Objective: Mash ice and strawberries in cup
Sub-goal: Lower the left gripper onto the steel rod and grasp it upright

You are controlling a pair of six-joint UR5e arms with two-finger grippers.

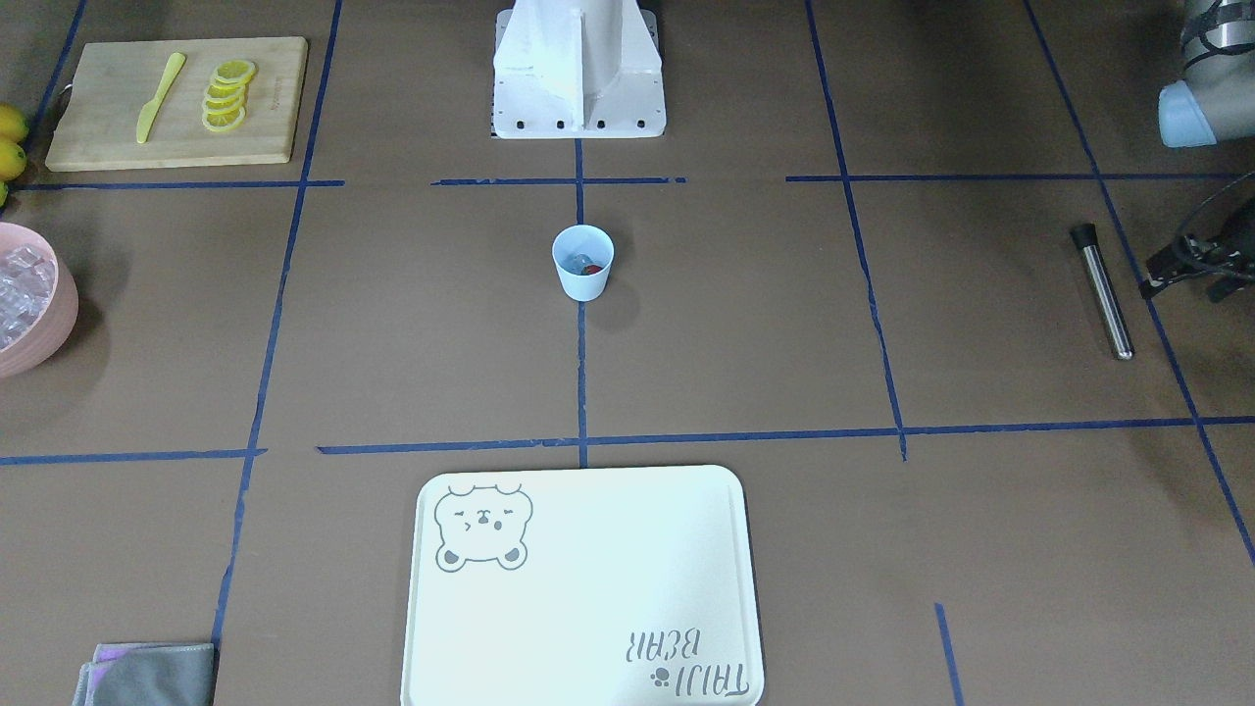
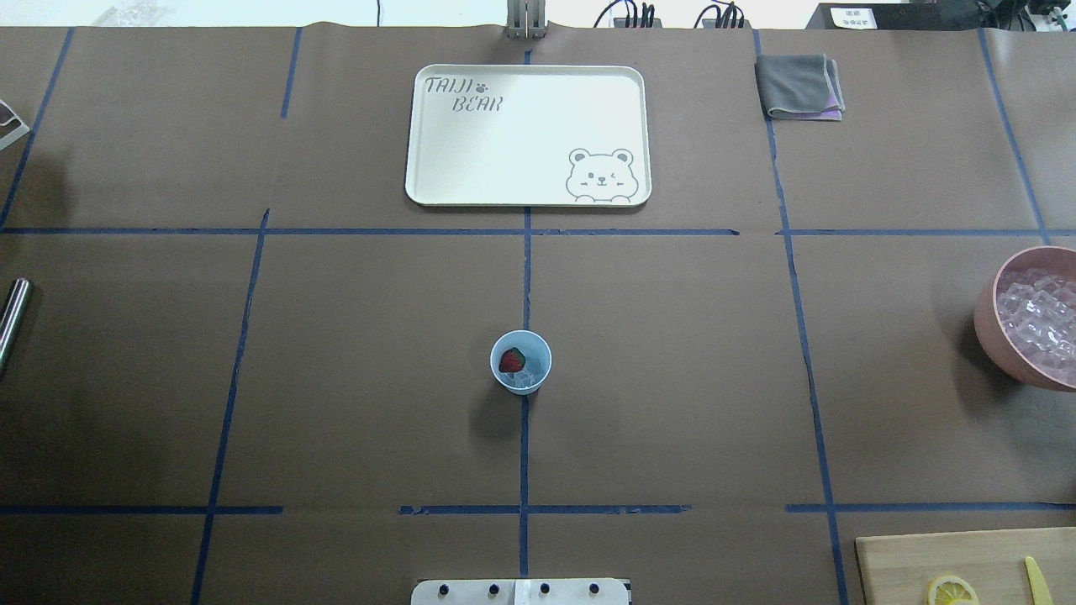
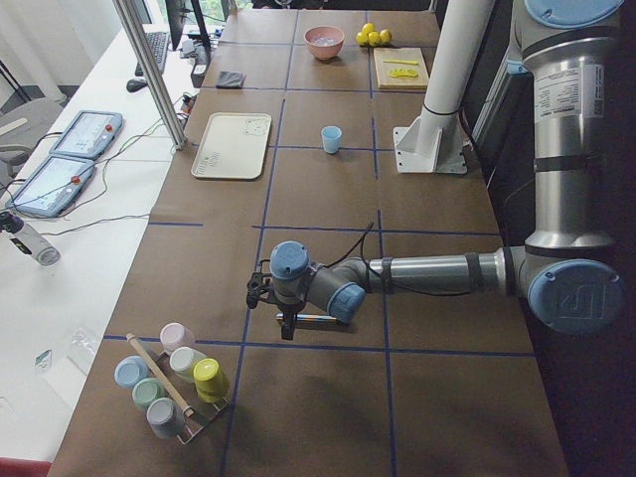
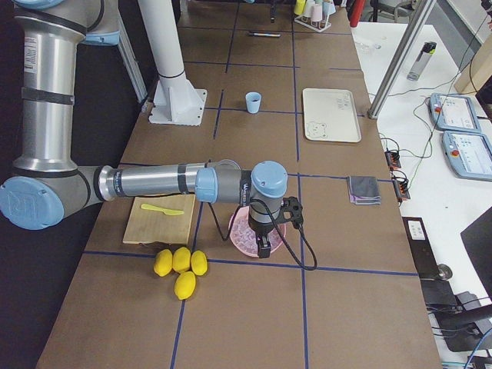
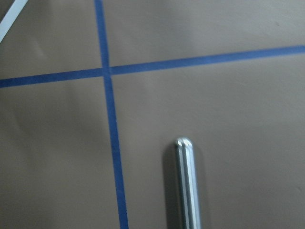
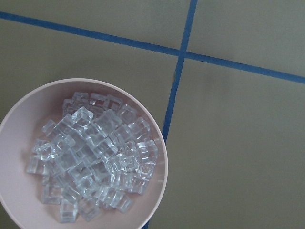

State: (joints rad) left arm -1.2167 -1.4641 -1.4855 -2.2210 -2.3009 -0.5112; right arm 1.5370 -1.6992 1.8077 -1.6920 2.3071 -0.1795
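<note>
One small pale-blue cup (image 2: 521,388) is stood upright, mouth up, at the middle of the brown surface (image 2: 672,378), on a blue tape line straight out from the robot's white base (image 1: 578,88). Within it a red strawberry (image 2: 511,360) is seen at the left, with a few pieces of ice (image 2: 527,378) beside it at the right. Which way the berry's cap points cannot be told.

More ice cubes (image 6: 90,157) are heaped in a pink bowl (image 6: 28,109) far to the right. The right gripper (image 4: 264,247) is hung just above that bowl, and its fingers are open.

Far to the left a steel rod with a black cap (image 1: 1102,291) is laid flat. Its long axis runs near to far, with the capped end toward the robot and the rounded bare end away from it. The left gripper (image 3: 286,326) is held over the rod. Its fingers are open, and nothing is held.

The surface is covered in brown paper and divided by blue tape into a grid. A pale tray (image 2: 504,151) printed with a bear is laid at the far side, and a folded grey cloth (image 2: 799,84) to its right. Near the robot on the right, a wooden board (image 1: 98,118) carries lemon slices (image 1: 227,93) and a yellow knife (image 1: 160,96), and whole lemons (image 4: 181,265) are grouped beside it. A rack of pastel cups (image 3: 174,393) is set at the left end. Beyond the far edge, a white bench (image 3: 60,258) with two control tablets (image 3: 84,134) and cables is seen.
</note>
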